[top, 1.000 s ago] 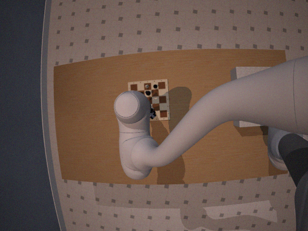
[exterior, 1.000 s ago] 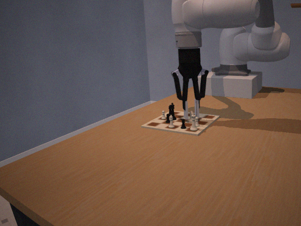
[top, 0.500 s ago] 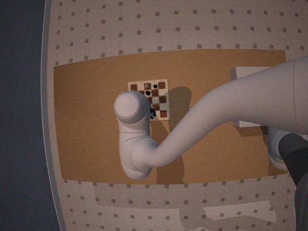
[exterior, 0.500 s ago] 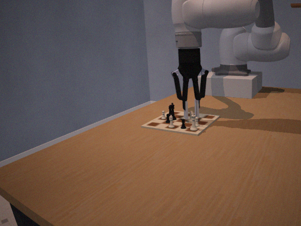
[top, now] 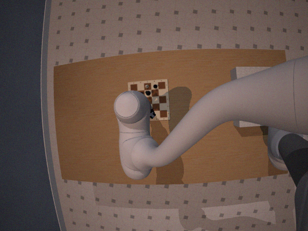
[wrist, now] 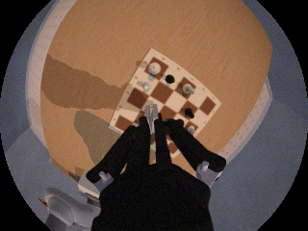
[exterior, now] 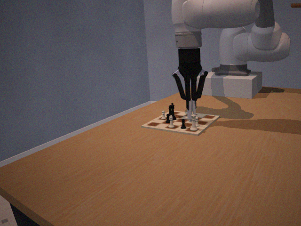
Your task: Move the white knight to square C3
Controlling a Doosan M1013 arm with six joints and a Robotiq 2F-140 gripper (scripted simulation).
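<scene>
While the white robot arm is reaching down from the upper right of the exterior view, its black two-finger gripper is hanging upright over the right half of the small brown-and-cream chessboard, which is lying on the wide wooden table. Seen from the wrist, the fingers are pressing almost together at the frame's centre, pinching a small pale piece, seemingly the white knight, though its shape is too small to confirm. Other black and white pieces are standing upright around it.
</scene>
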